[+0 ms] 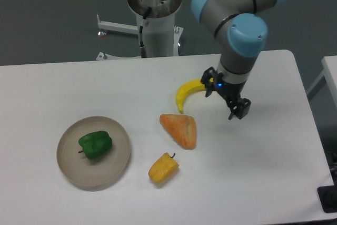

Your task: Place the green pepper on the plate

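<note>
The green pepper (95,144) lies on the beige-grey plate (117,165) at the front left of the table, stem toward the left. My gripper (236,109) hangs above the table at the right, far from the plate, beside the banana's end. It holds nothing. Its fingers point down and away, and they stand wide apart.
A yellow banana (188,91) lies just left of the gripper. An orange wedge-shaped piece (180,129) lies in the middle. A yellow pepper (163,168) lies in front of it, right of the plate. The robot's base (157,22) stands at the table's back edge.
</note>
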Controlling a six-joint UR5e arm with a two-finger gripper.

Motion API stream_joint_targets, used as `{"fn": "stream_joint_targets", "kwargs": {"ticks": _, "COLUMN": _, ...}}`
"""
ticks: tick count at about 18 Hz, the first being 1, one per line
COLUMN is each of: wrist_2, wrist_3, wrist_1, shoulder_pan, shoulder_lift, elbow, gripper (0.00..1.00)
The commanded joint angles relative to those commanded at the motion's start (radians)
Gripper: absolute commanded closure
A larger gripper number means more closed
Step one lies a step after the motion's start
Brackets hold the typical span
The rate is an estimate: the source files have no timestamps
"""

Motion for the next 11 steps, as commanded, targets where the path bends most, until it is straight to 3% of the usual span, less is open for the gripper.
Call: {"fn": "stream_joint_targets", "kwargs": {"ticks": 11, "wrist_2": 0.022, "wrist_3": 0.002, "wrist_1": 0.009, "shoulder_pan": -0.006, "shoulder_lift": -0.017, "elbow": -0.003, "gripper": 0.0}}
